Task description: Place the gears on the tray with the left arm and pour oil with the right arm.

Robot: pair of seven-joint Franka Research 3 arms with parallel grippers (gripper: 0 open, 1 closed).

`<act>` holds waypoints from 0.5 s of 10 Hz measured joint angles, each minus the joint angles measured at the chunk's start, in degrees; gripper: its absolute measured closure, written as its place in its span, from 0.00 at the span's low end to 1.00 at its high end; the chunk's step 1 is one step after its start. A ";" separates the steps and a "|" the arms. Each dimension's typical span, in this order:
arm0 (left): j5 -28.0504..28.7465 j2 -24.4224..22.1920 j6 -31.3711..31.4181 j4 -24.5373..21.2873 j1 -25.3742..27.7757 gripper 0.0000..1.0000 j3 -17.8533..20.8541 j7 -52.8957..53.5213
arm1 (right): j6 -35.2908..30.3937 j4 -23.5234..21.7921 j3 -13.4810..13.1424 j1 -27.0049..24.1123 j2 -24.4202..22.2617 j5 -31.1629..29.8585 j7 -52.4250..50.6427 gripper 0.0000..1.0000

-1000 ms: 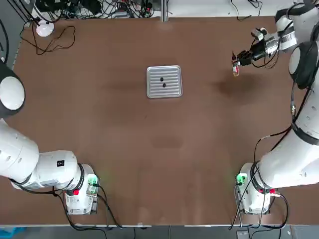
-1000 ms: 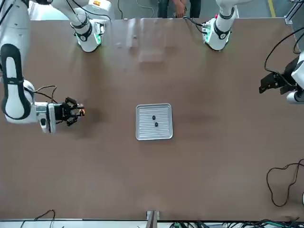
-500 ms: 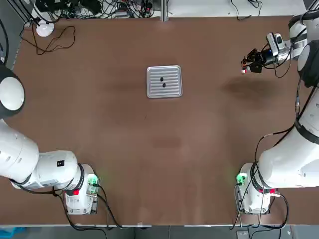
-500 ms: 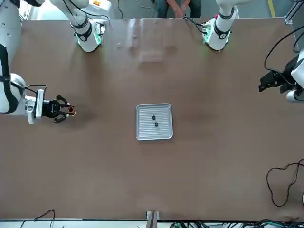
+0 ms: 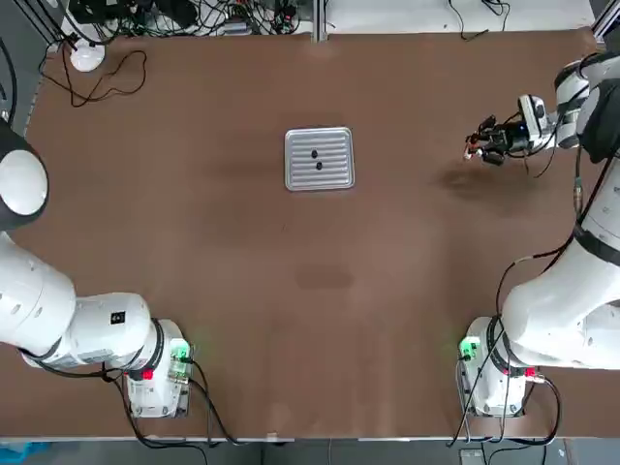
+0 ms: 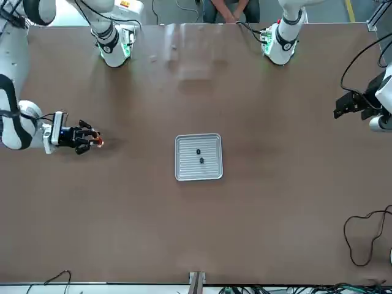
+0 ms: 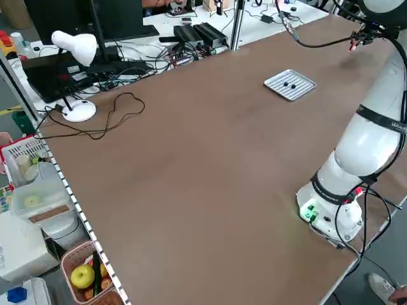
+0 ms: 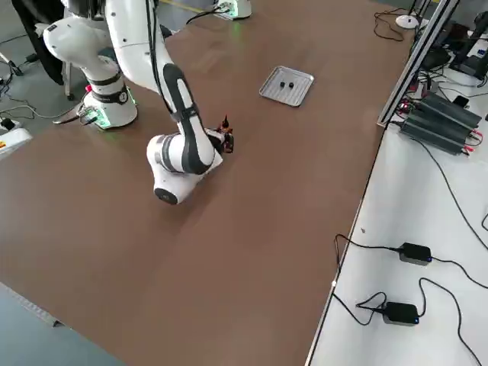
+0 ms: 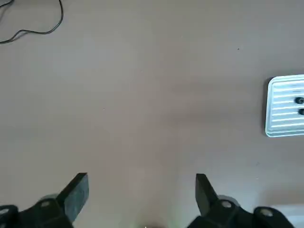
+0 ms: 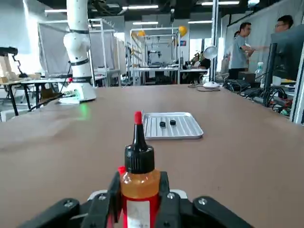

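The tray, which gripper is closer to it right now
Right. The right gripper, holding the oil bottle, is off to the tray's right; the left gripper is parked wider out on the opposite side.

Brown table carries the ribbed tray, a lamp, seemingly loose cables.

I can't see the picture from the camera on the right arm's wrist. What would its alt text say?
The right gripper holds a small upright oil bottle with amber contents, a black cap and a red tip. Beyond it on the brown table lies a ribbed silver tray carrying two small dark gears. The other white arm and two people stand beyond.
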 joint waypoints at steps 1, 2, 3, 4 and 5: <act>0.00 0.00 0.00 0.00 -0.01 0.01 -0.02 0.00 | -0.32 0.08 0.06 -0.38 0.63 0.17 -0.36 0.67; 0.00 0.00 0.00 0.00 -0.01 0.01 -0.03 0.00 | -0.42 0.12 0.12 -0.89 1.10 0.21 -0.77 0.67; 0.00 0.00 0.00 0.00 -0.01 0.01 -0.04 0.00 | -0.51 0.23 0.15 -1.36 1.47 0.23 -0.90 0.67; 0.00 0.00 0.00 0.00 -0.01 0.01 -0.05 0.00 | -0.52 0.44 0.16 -1.69 2.02 0.24 -1.55 0.67; 0.00 0.00 0.00 0.00 -0.02 0.01 -0.10 0.00 | -0.52 0.75 0.21 -1.84 2.78 0.29 -2.14 0.67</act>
